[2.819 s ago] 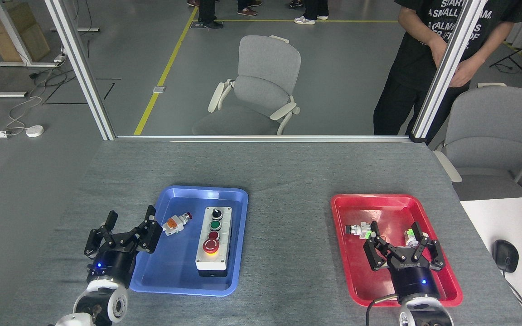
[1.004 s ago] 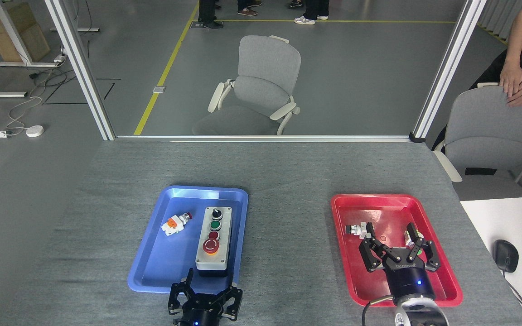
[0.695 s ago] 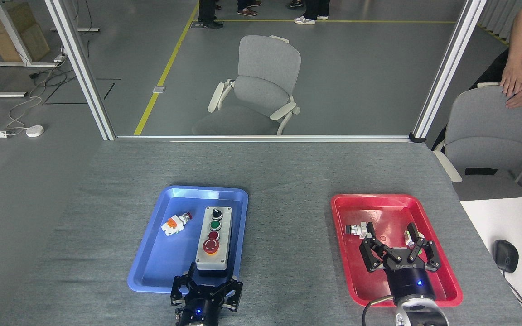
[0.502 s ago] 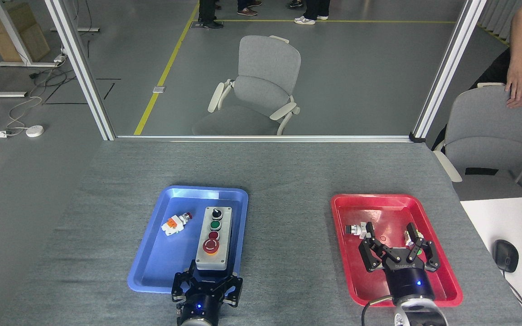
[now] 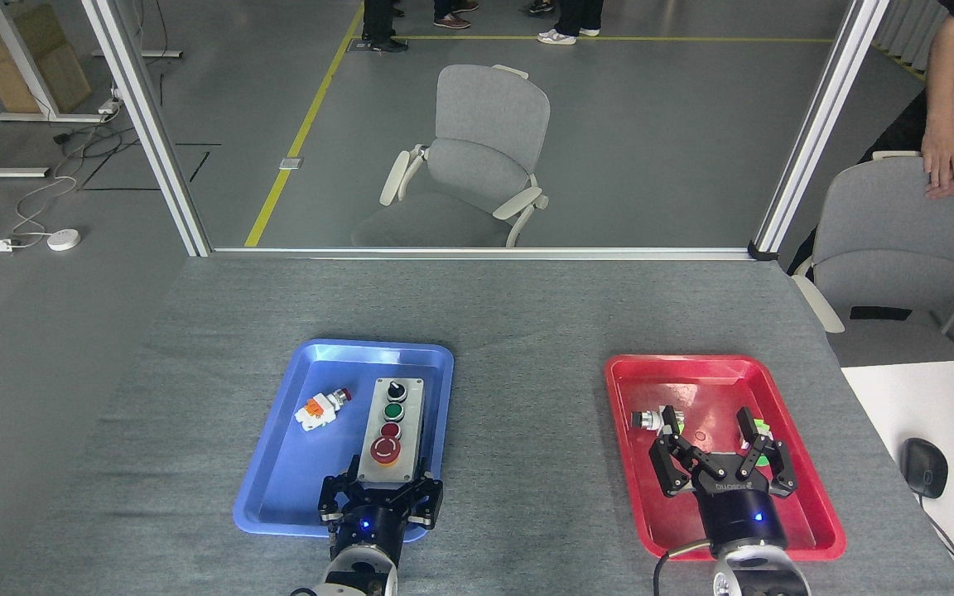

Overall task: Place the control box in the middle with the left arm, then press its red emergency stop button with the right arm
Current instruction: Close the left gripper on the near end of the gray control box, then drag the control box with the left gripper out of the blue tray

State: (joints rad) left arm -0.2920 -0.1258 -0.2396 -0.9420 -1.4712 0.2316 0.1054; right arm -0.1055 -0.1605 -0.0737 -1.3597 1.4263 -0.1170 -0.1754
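The control box (image 5: 395, 418) lies lengthwise in the blue tray (image 5: 278, 473), a light-grey box with a black knob, a green button, a small red button and the red emergency stop button (image 5: 385, 449) nearest me. My left gripper (image 5: 390, 487) comes in from the bottom edge and stands open, its fingers on either side of the box's near end. My right gripper (image 5: 709, 432) hovers open over the red tray (image 5: 812, 505), holding nothing.
A small white-and-orange switch (image 5: 321, 408) lies left of the box in the blue tray. Small parts (image 5: 648, 420) sit in the red tray. Grey tabletop spans between the trays. A white desk with a mouse (image 5: 924, 466) is at the right, and a person stands by a chair (image 5: 891, 240).
My left gripper swung from the tray's left side to its near edge, then moved forward until its fingers flank the box's near end. The right gripper barely shifted. The person moved right.
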